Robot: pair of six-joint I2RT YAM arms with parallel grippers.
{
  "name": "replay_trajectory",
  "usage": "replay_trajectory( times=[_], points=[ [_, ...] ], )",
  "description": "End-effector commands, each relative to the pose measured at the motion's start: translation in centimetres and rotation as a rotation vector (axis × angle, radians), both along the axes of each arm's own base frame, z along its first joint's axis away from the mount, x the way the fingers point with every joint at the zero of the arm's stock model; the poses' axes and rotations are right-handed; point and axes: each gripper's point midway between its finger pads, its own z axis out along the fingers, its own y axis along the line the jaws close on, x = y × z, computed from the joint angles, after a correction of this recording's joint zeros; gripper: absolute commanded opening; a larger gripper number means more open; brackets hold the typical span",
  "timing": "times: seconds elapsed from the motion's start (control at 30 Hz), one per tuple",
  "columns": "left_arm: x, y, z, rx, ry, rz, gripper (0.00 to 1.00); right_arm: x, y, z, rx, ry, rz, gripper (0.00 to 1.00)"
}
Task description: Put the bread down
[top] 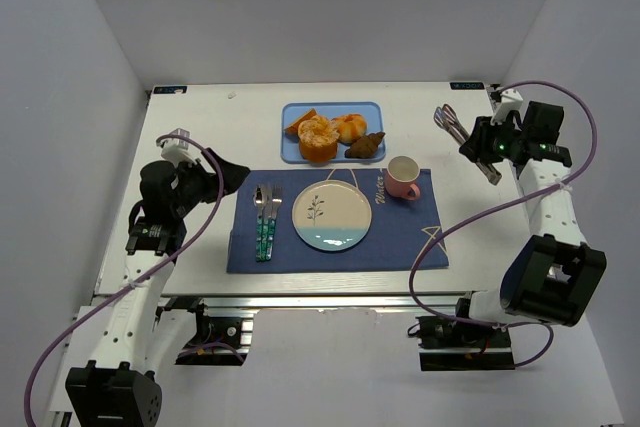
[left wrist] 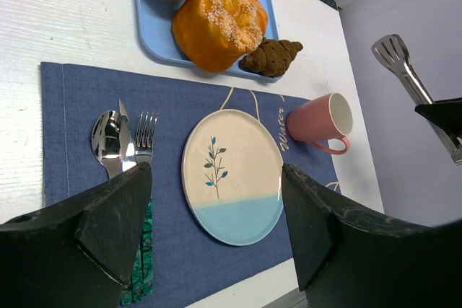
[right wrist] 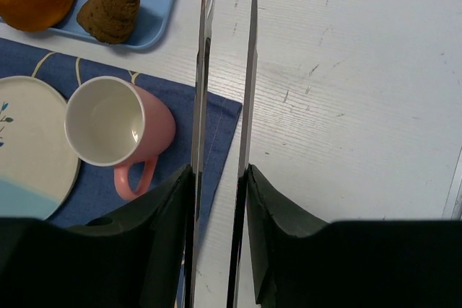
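Metal tongs (top: 455, 128) sit clamped in the right gripper (top: 481, 148), whose two pads press on the outer faces of the tongs' arms in the right wrist view. The arms run nearly parallel with a narrow gap between them, so the tongs are only slightly open. Nothing shows between the arms along the stretch in view. Their flat ends hang above bare white table (top: 200, 127) just beyond the placemat's far right corner, apart from the tray.

The bread (top: 366, 145), a small dark brown ridged pastry, lies on the blue tray (top: 340, 108) at its near right corner. It touches the sugared round bun (top: 318, 138) beside it, and an orange wedge (top: 299, 123) lies at the tray's left end.

On the blue placemat (top: 400, 239) rest a plate with a leaf sprig (top: 331, 215), a pink cup (top: 403, 177) to its right, and cutlery (top: 266, 217) to its left. The left gripper (top: 235, 175) hovers over the placemat's left edge, jaws spread wide and empty.
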Motion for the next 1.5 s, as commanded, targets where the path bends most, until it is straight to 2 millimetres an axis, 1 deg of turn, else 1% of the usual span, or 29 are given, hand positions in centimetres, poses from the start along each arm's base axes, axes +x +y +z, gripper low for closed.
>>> replay_trajectory(
  times=[0.0,0.03,0.13,0.17,0.23,0.33,0.4,0.43,0.53,0.6,0.63,0.73,0.83,0.93,1.1,1.33,1.47],
  points=[
    [-0.2,0.0,0.2,-0.002,-0.007,0.004,0.82,0.9,0.4,2.5,-0.004,-0.054,0.033,0.40],
    [-0.1,0.0,0.1,-0.002,-0.006,0.005,0.82,0.9,0.5,2.6,-0.010,-0.054,0.038,0.40],
    [-0.1,0.0,0.1,-0.002,-0.005,0.001,0.82,1.1,1.8,2.8,-0.011,-0.052,0.084,0.40],
    [-0.1,-0.1,0.1,-0.002,-0.005,-0.001,0.82,1.3,2.6,2.5,-0.003,-0.037,0.104,0.40],
    [0.0,-0.1,0.0,-0.002,-0.002,-0.002,0.82,1.5,3.7,2.9,0.048,-0.016,0.106,0.40],
    [-0.1,-0.1,0.0,-0.001,0.002,-0.003,0.82,1.9,5.6,1.8,0.197,0.076,0.094,0.43],
    [-0.1,-0.1,0.0,0.001,0.009,-0.002,0.82,2.2,6.7,1.1,0.266,0.114,0.074,0.45],
    [0.0,0.0,0.1,0.003,0.007,-0.001,0.82,2.2,7.0,0.6,0.282,0.137,0.066,0.45],
    [-0.1,0.1,0.1,0.007,0.018,0.005,0.82,3.5,7.6,-0.2,0.338,0.184,0.036,0.47],
    [-0.1,0.1,0.1,0.008,0.023,0.006,0.82,4.2,8.0,-0.4,0.365,0.199,0.040,0.47],
    [-0.1,0.1,0.2,0.007,0.024,0.008,0.82,4.7,8.5,-0.7,0.380,0.214,0.046,0.48],
    [0.1,0.2,0.3,-0.001,0.026,0.017,0.82,5.5,9.6,-1.0,0.409,0.238,0.070,0.48],
    [0.1,0.2,0.3,-0.012,0.030,0.024,0.82,5.9,10.7,-1.5,0.437,0.266,0.079,0.48],
    [0.2,0.2,0.3,-0.016,0.033,0.030,0.82,6.0,11.4,-2.2,0.450,0.291,0.082,0.48],
    [0.1,0.3,0.1,-0.013,0.044,0.033,0.82,6.1,11.7,-3.7,0.457,0.327,0.059,0.50],
    [0.1,0.3,0.1,-0.014,0.046,0.033,0.82,6.5,11.8,-4.1,0.444,0.334,0.055,0.50],
    [0.1,0.2,0.1,-0.020,0.044,0.033,0.82,6.4,12.2,-4.6,0.442,0.347,0.062,0.49]
  ],
)
